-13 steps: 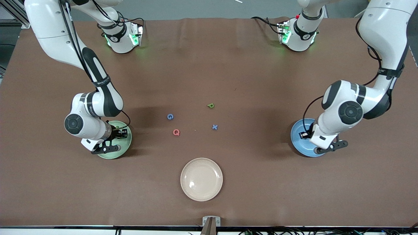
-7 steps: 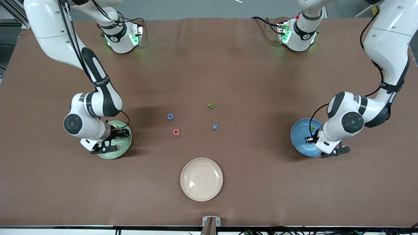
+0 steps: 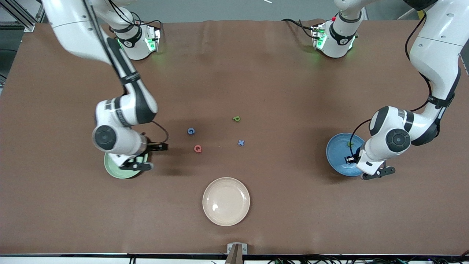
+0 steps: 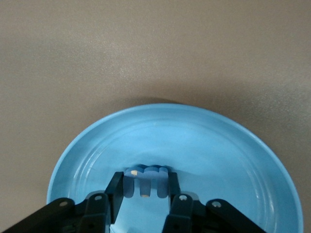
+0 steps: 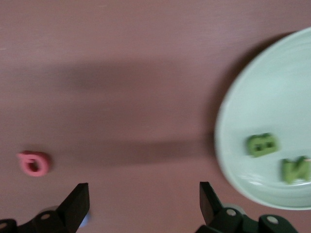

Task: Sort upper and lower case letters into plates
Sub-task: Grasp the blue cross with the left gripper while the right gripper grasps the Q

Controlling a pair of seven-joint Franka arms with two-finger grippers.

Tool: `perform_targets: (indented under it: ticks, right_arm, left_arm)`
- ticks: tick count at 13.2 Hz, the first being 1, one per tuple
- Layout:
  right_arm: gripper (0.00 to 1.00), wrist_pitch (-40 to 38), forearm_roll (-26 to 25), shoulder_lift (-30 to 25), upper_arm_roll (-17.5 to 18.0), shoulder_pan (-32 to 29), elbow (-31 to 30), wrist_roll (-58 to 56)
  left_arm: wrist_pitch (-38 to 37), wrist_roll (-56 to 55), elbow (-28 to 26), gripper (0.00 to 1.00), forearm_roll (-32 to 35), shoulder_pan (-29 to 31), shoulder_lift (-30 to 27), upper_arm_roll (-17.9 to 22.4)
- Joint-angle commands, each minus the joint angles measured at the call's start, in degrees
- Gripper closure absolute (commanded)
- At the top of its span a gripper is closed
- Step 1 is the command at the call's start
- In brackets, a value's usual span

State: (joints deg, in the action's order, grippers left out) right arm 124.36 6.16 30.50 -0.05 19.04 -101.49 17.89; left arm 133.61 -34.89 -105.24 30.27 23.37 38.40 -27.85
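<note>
two green letters (image 5: 278, 157) in mint plate (image 5: 252, 111).

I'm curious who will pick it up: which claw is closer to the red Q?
The right. The right claw hangs open at the mint green plate's edge, close beside the red Q. The left claw is over the sky blue plate, at the left arm's end of the table.

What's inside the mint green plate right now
The mint green plate holds two green letters, a B and an N, lying side by side. In the front view the right arm covers most of it, so more may be hidden.
</note>
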Motion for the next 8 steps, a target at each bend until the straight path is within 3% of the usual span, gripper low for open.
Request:
perform_targets:
  ticks: [1, 4, 8]
  right_arm:
    - [0.0, 5.44, 0.43, 0.26, -0.48, 6.6, -0.9, 5.39]
    - [0.0, 12.38, 0.43, 2.45, -0.56, 10.13, -2.3, 7.6]
    - [0.02, 19.95, -0.44, 5.44, -0.65, 12.42, -3.71, 7.43]
  left_arm:
    - [0.25, -0.7, 0.21, 0.0, 1.19, 0.1, -0.78, -0.1]
    - [-0.98, -2.01, -0.05, 0.0, 0.14, -0.69, -3.41, -2.37]
    - [-6.08, -14.82, 0.12, 0.0, 0.14, -1.04, -4.12, -12.82]
